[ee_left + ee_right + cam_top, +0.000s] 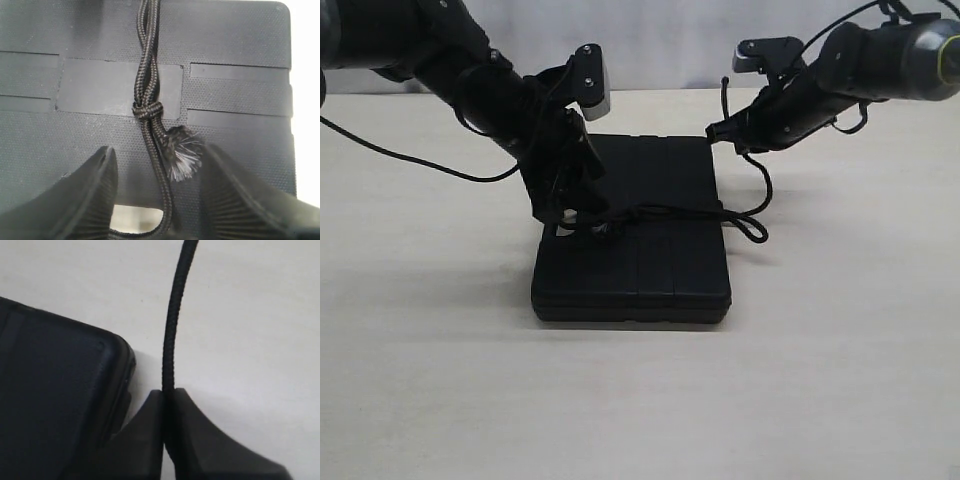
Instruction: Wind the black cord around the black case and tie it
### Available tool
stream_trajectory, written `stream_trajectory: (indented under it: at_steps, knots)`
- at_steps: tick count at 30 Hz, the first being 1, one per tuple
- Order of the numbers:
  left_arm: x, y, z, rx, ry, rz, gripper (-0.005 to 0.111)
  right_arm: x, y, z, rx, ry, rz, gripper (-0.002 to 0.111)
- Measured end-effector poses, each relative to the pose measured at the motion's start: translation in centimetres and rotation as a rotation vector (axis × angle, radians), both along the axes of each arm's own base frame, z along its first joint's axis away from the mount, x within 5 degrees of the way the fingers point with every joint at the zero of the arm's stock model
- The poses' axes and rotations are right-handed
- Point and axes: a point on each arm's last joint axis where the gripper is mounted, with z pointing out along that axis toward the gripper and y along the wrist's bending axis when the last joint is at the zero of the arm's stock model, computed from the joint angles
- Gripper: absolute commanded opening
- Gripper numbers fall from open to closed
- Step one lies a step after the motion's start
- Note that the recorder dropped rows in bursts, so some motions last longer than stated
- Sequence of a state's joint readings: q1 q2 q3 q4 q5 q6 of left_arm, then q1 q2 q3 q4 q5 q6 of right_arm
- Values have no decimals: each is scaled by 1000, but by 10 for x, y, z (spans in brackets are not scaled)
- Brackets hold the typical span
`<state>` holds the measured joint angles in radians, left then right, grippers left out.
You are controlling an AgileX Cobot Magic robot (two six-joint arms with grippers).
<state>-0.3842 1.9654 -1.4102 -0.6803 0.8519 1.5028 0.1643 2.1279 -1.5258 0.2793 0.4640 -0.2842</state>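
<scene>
black case (655, 275): one
black cord (146, 60): one, running as two strands side by side over the lid
knot (148, 110): one in the cord
frayed tuft (181, 152): one
cord loop (754, 229): one, beside the case
robot arms: two, left arm (440, 60) and right arm (880, 55)
grippers: two, left gripper (161, 155) and right gripper (167, 395)
fingers (85, 200): two on each gripper, four in all
table (840, 380): one

On the table (420, 380), the case (650, 275), the cord (672, 211) across it, loop off its right edge
</scene>
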Motion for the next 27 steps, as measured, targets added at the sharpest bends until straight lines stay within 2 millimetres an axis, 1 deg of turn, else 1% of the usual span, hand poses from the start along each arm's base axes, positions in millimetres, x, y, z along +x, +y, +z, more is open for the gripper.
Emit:
stream_trajectory:
  at_steps: [3, 5, 9, 11, 13, 15, 18, 21, 23, 25, 27]
  knots:
    - [0, 0, 0, 0, 0, 0, 48, -11, 2, 10, -8, -32, 14, 4]
    - [0, 0, 0, -7, 3, 5, 48, -18, 1, 11, -16, -41, 19, 4]
    - [-1, -6, 3, -63, -10, -25, 48, -32, -3, -2, -37, -30, 18, 4]
    - [-4, -13, 5, -75, -41, -87, 48, -38, -5, -12, -51, -16, 19, 4]
    - [-10, -23, 4, -80, -71, -158, 48, -43, -6, -19, -62, -11, 20, 4]
    - [-14, -34, 0, -80, -91, -195, 48, -46, -8, -24, -70, -8, 20, 4]
    - [-16, -51, -16, -57, -129, -242, 48, -51, -9, -30, -74, -1, 16, 4]
    - [-12, -57, -34, -27, -166, -236, 48, -54, -10, -35, -84, -4, 17, 4]
    - [-9, -58, -41, -15, -181, -226, 48, -57, -11, -39, -95, -4, 21, 4]
    - [-6, -59, -45, -5, -199, -213, 41, -61, -13, -43, -107, -6, 26, 4]
    - [-4, -58, -44, -1, -220, -199, 29, -64, -14, -47, -116, -8, 32, 4]
